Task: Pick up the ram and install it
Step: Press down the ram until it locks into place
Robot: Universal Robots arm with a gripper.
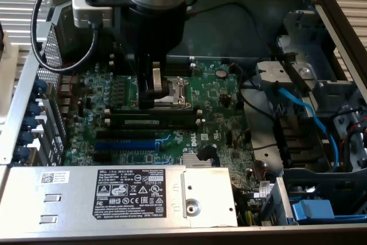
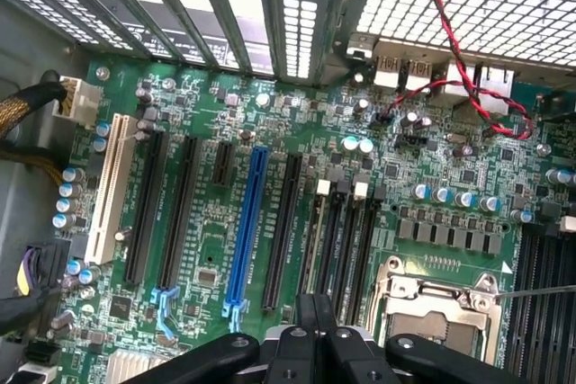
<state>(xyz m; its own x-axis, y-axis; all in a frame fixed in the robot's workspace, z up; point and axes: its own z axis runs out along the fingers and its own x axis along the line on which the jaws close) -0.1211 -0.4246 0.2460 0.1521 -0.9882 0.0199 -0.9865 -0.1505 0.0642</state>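
The ram (image 1: 153, 122) is a long dark stick with a small pale label. It lies along one of the black memory slots (image 1: 155, 111) on the green motherboard (image 1: 218, 93), between white end clips. Whether it is fully seated I cannot tell. My gripper (image 1: 150, 101) hangs straight down from the arm, its tips just over the slots beside the ram, between them and the CPU socket (image 1: 175, 91). In the wrist view my gripper (image 2: 315, 317) is shut with nothing visible between its fingers, over the near ends of the memory slots (image 2: 337, 240).
A blue expansion slot (image 1: 123, 143) (image 2: 245, 222) runs parallel to the memory slots. The silver power supply (image 1: 114, 196) stands in front. Blue cables (image 1: 304, 113) and drive bays fill the exterior view's right. A red-black wire (image 2: 459, 69) hangs by the rear grille.
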